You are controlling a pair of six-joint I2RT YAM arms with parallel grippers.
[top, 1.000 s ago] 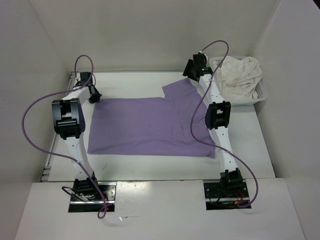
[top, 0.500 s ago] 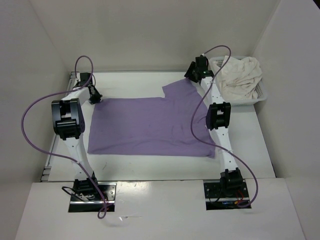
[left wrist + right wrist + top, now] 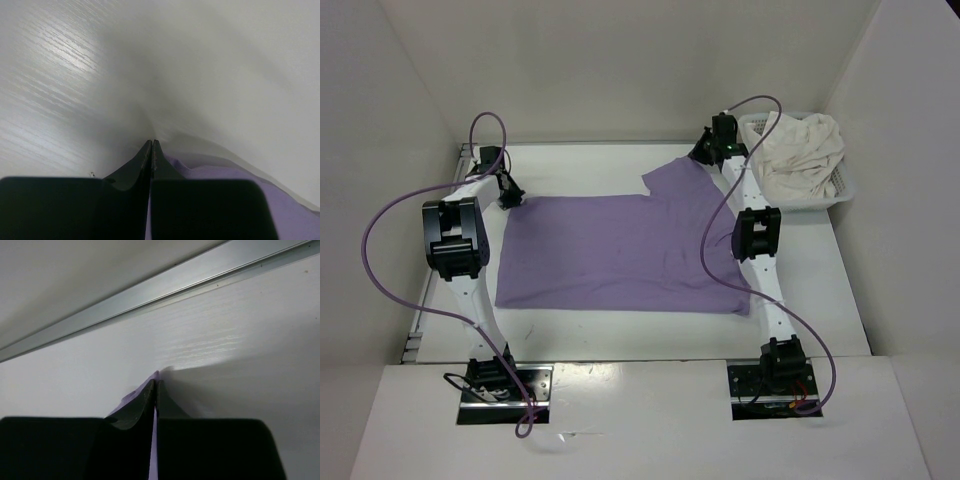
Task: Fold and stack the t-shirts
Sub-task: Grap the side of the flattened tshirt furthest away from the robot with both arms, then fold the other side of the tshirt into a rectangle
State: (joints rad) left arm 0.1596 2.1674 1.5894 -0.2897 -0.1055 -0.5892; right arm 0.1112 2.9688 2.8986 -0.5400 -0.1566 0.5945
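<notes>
1. At 6 o'clock, nearest the arm bases, the near hem of the lavender t-shirt (image 3: pixel 620 250) lies flat on the table (image 3: pixel 620 335). The shirt's near side is already folded over.
2. In the centre the shirt lies partly folded with one sleeve poking out toward 1 o'clock. Spreading looks done, and folding has begun.
3. At 11 o'clock the left gripper (image 3: pixel 510 197) sits on the far left corner. At 1 o'clock the right gripper (image 3: pixel 704 156) is on the sleeve tip.
4. Farthest out, at 2 o'clock, a cream t-shirt (image 3: pixel 805 150) is heaped in the mesh basket (image 3: pixel 847 190), unfolded. No green one is in sight, and nothing is stacked.
5. The overhead view gives the layout but hides the fingertips.
6. The wrist views fill that in. The right jaws are pressed together with lavender cloth poking out at the tips. The left jaws are together too, with the shirt's edge rising to them, so it looks pinched.
</notes>
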